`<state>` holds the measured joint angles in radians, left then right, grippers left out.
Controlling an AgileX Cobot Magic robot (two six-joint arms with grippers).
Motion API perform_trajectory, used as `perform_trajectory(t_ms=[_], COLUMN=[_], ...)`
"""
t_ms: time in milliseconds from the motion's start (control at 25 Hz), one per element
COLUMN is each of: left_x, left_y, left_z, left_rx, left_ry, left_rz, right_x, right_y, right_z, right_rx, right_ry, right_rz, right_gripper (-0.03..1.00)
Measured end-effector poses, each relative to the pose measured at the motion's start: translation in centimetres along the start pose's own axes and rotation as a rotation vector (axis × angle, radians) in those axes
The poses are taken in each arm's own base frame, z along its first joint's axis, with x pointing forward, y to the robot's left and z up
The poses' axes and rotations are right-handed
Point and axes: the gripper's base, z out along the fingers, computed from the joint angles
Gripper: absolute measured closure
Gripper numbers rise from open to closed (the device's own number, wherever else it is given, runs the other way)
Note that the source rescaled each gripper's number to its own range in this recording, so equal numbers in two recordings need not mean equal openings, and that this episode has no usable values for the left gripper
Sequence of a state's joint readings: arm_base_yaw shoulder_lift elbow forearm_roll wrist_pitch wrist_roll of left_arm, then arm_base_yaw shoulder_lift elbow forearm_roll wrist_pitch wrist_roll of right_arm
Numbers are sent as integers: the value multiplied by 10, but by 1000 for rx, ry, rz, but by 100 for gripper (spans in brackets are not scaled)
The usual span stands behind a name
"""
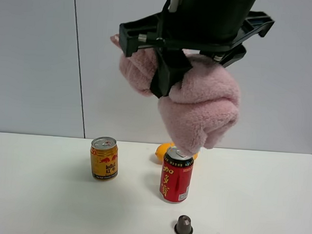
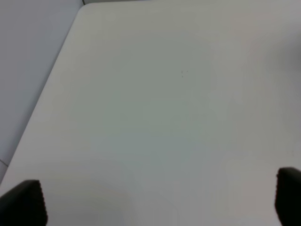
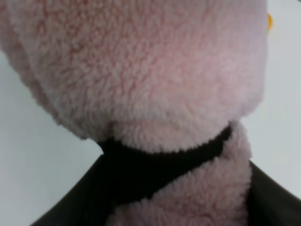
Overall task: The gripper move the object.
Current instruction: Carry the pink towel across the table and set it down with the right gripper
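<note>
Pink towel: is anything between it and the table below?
Yes. Held aloft by the right gripper, the pink towel hangs with its lower end just over the red can; an orange object sits behind the can.

Bright, even, diffuse light from above with no hard glare. The white table [image 1: 40,195] is slightly washed out. The gold can [image 1: 104,158] and red can [image 1: 176,175] throw only faint, soft shadows at their bases. High view is sharp. Left wrist view is soft and low-contrast, with a greenish tint mid-frame. On the left gripper [image 2: 160,205], the fingertips [image 2: 23,205] are dark blurs. In the right wrist view the pink towel [image 3: 141,70] is too close and soft, and the black gripper fingers clamping it are underexposed.
</note>
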<state>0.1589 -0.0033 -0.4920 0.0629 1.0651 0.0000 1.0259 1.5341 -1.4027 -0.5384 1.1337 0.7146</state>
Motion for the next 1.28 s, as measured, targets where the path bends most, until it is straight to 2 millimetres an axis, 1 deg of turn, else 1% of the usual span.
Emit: perform_trajectory(t_ms=[200, 400, 640, 840, 1080, 1280], left_x=[0, 0, 0, 0, 0, 0], left_y=[0, 0, 0, 0, 0, 0], left_z=[0, 0, 0, 0, 0, 0], left_rx=[0, 0, 0, 0, 0, 0], left_ry=[0, 0, 0, 0, 0, 0], left_rz=[0, 0, 0, 0, 0, 0], right_x=[4, 2, -3, -6, -9, -9], right_y=[-10, -17, -43, -61, -89, -105], right_z=[-7, -12, -12, -8, 1, 6], right_rx=[66, 72, 96, 127, 175, 188], right_ry=[26, 8, 11, 19, 46, 76], right_rz=[69, 151, 270, 307, 335, 357], right_gripper=[96, 96, 96, 96, 96, 96])
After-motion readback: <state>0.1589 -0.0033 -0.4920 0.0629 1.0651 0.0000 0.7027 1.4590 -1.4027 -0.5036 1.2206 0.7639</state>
